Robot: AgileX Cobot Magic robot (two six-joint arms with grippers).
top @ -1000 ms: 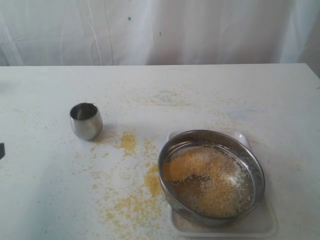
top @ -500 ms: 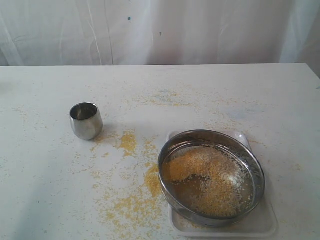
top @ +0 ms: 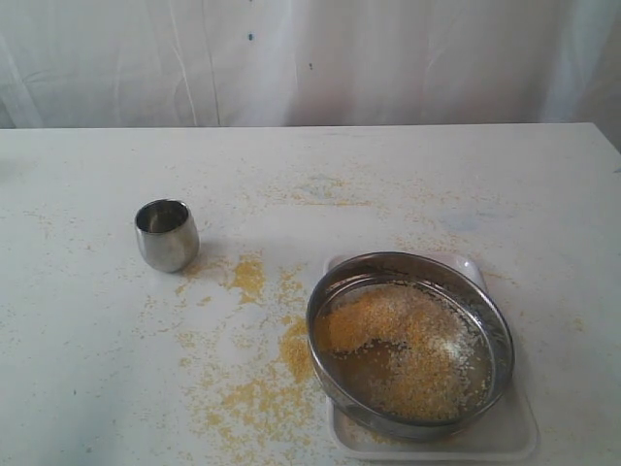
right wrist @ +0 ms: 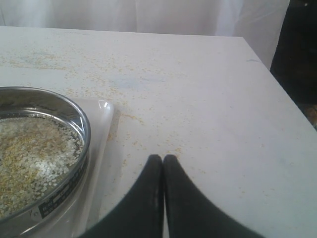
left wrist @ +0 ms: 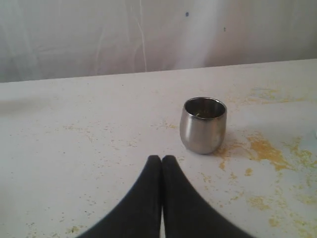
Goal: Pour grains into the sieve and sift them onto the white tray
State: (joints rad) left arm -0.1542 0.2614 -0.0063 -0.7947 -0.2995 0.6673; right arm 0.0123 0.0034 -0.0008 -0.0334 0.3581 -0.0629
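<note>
At the lower right of the frame, the round steel sieve [top: 318, 361] sits level on the white tray [top: 514, 435]. Golden and whitish grains [top: 408, 340] cover its mesh, and more lie scattered to its left.

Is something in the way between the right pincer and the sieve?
Nothing visible blocks it. Between the shut right pincer and the sieve lies only table with scattered grains and the white tray rim.

High exterior, low wrists; common cup [top: 167, 234], sieve [top: 408, 424]
</note>
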